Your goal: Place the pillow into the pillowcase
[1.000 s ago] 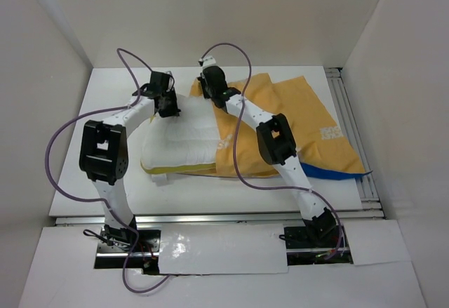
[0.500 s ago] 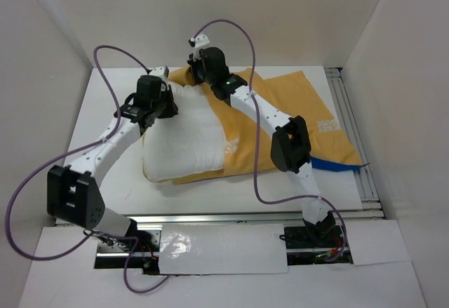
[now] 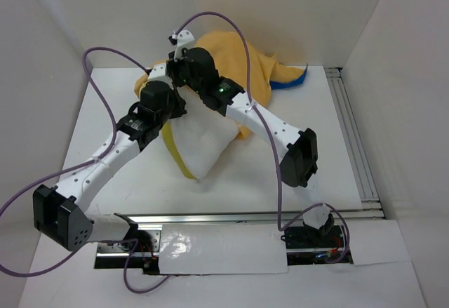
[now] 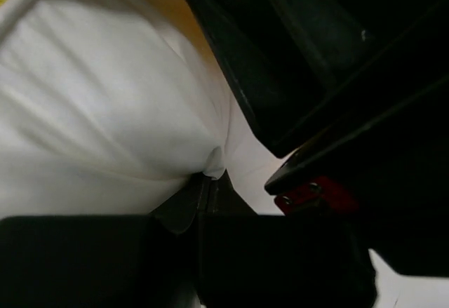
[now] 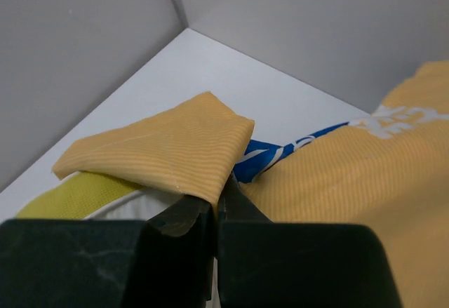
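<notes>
**A:** How much room is there around the work?

**B:** Plenty. In the top view the table lies bare at the left and right of the frame. The rail along its right edge is well apart from the cloth. The far wall is close, though: the pillowcase is heaped against it at upper centre.

**A:** And where is the pillow?

**B:** The pillow lies in the middle of the frame. Its upper end is tucked under both wrists. Its lower corner points toward the bottom of the frame, well short of the table's near edge.

**A:** What do the fingers hold?

**B:** The left gripper has its fingers pressed together, pinching a small tuck of the pillow's white cloth. The right gripper is closed on a folded orange flap of the pillowcase.

**A:** How do the two things look?

**B:** The pillow is plump and white, with a yellow strip running down its left side. The pillowcase shows mostly its orange striped inside, bunched and lifted. A bit of blue peeks out at its right end, and a white leafy print shows in the right wrist view.
</notes>
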